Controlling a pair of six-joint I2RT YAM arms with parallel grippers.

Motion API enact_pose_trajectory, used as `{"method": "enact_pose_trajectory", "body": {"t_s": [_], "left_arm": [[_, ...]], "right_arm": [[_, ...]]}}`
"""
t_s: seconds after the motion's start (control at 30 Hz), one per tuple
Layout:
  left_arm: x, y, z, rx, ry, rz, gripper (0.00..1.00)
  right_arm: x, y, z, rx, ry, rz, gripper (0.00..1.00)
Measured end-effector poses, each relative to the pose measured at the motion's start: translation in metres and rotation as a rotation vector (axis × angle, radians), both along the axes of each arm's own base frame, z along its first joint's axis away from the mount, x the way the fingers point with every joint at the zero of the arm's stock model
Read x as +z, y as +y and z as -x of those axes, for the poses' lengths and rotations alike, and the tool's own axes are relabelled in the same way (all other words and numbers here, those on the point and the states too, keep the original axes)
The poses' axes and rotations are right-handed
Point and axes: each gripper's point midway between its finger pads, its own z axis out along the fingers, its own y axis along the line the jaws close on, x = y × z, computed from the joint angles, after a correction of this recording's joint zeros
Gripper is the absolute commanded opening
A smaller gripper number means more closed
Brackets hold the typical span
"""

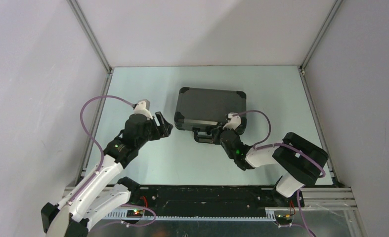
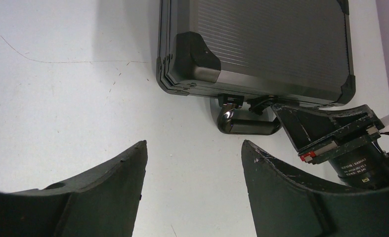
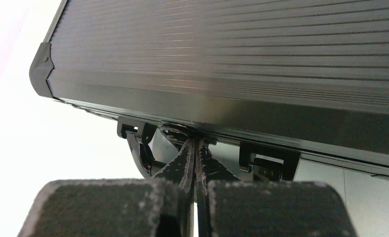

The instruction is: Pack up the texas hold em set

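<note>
Showing the briefcase (image 1: 209, 107) lying flat with its lid down on the table (image 1: 148, 94), toward the far middle. Its long axis runs left to right, and the handle (image 1: 203, 137) sits on the near long side, facing both arms. The right gripper (image 1: 216, 134) is the nearer tool: its fingers are pressed together with nothing visible between them, and their tips meet the near edge at the lid seam, just beside the handle. The left gripper (image 1: 163, 123) hovers off the near-left corner, apart from the case, with its fingers spread and empty. From it the case lies to the right and slightly far.

Count: one briefcase, one handle, two grippers. Three corner guards (image 1: 184, 91) show plainly from above. Chips, cards and buttons are not visible; whatever the case holds is hidden under the lid.

Judged from this layout, packing looks nearly complete, and any remaining work lies along the near edge, where the right arm is better placed than the left
</note>
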Motion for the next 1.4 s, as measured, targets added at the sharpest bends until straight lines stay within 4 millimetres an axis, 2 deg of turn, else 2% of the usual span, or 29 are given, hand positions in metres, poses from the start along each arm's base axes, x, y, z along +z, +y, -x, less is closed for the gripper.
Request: {"method": "enact_pose_trajectory", "body": {"t_s": [0.4,0.6,1.13,1.27,1.4], "left_arm": [[-0.001,0.000,0.000,0.000,0.002,-0.001,0.75],[-0.001,0.000,0.000,0.000,0.002,-0.001,0.75],[-0.002,-0.001,0.000,-0.002,0.006,-0.003,0.73],[-0.011,-0.011,0.001,-0.030,0.021,-0.024,0.72],[-0.028,-0.031,0.011,-0.094,0.032,-0.050,0.67]], "right_arm": [[0.004,-0.002,-0.003,0.012,-0.012,0.014,0.00],[0.024,-0.005,-0.004,0.011,-0.043,-0.002,0.01],[0.098,-0.026,0.012,0.040,-0.142,-0.032,0.04],[0.107,-0.038,0.008,0.041,-0.139,-0.041,0.02],[0.112,-0.052,-0.007,0.024,-0.090,-0.020,0.00]]}}
